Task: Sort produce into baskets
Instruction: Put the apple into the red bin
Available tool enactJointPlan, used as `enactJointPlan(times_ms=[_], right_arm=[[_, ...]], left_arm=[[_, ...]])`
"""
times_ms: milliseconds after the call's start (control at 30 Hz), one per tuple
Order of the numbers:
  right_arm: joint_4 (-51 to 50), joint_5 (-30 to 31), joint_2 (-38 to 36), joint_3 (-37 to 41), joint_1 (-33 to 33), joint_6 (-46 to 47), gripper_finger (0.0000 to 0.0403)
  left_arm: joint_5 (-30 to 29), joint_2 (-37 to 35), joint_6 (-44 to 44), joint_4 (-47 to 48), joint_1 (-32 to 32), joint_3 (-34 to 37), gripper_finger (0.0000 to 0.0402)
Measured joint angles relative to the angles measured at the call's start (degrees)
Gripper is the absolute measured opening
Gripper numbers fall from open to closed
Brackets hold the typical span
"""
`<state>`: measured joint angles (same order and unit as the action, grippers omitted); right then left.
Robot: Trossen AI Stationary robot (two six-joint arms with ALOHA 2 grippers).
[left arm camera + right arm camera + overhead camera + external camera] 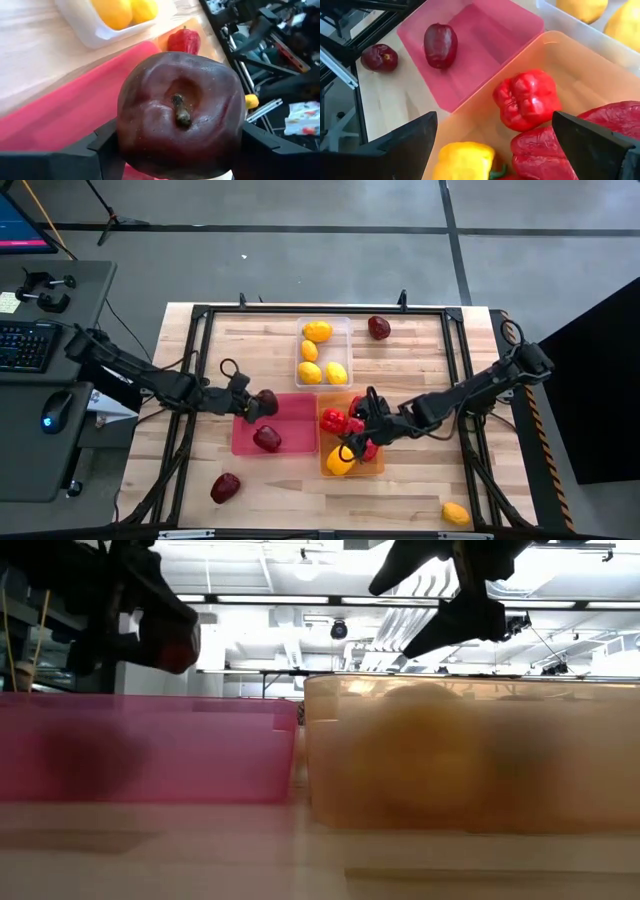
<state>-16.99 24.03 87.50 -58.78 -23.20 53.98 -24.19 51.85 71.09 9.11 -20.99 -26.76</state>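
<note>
Left wrist view: left end effector (175,150) clamps a maroon apple (181,114); right end effector (492,145) gapes empty.

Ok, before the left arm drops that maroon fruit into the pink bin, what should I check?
1. Left end effector shut on the maroon fruit: ok.
2. Fruit over the pink bin: ok, at its far left corner.
3. Landing space: ok, only one maroon fruit in the bin.
4. Right end effector clear of the pink bin: ok, open over the orange bin.
5. Drop height: ok, a little above the bin.
</note>
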Motion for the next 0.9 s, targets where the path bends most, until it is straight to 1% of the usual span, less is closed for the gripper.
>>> enactJointPlan(times_ms=[133,233,333,433,500,600,700,800,867,900], right_arm=[[0.0,0.0,0.0,0.0,0.6,0.0,0.0383],[0.1,0.0,0.0,0.0,0.7,0.0,0.0383],[0.1,0.0,0.0,0.0,0.7,0.0,0.0383],[0.1,0.0,0.0,0.0,0.7,0.0,0.0383],[0.2,0.0,0.0,0.0,0.7,0.0,0.0383],[0.7,0.0,0.0,0.0,0.7,0.1,0.0383],[1.3,0.0,0.0,0.0,0.7,0.1,0.0383],[1.6,0.1,0.0,0.0,0.7,0.0,0.0383],[1.6,0.1,0.0,0.0,0.7,0.0,0.0383],[1.5,0.1,0.0,0.0,0.7,-0.2,0.0383]], left_arm=[[0.9,0.0,-3.6,-3.1,0.8,0.0,0.0280],[3.8,0.0,-5.8,-5.2,1.9,0.0,0.0312],[8.1,0.0,-7.3,-6.9,3.1,0.0,0.0346],[8.6,-0.3,-10.6,-9.7,3.6,0.0,0.0368],[8.0,-0.9,-12.2,-11.5,4.2,-0.1,0.0372],[7.4,-2.4,-12.2,-14.0,5.8,-0.1,0.0373],[7.3,-5.1,-12.6,-19.1,6.9,-0.1,0.0372],[7.0,-7.8,-15.4,-23.2,7.2,-0.1,0.0372],[6.2,-9.0,-15.4,-23.0,7.0,-0.2,0.0372],[5.6,-9.1,-13.9,-21.0,6.4,-0.5,0.0372]])
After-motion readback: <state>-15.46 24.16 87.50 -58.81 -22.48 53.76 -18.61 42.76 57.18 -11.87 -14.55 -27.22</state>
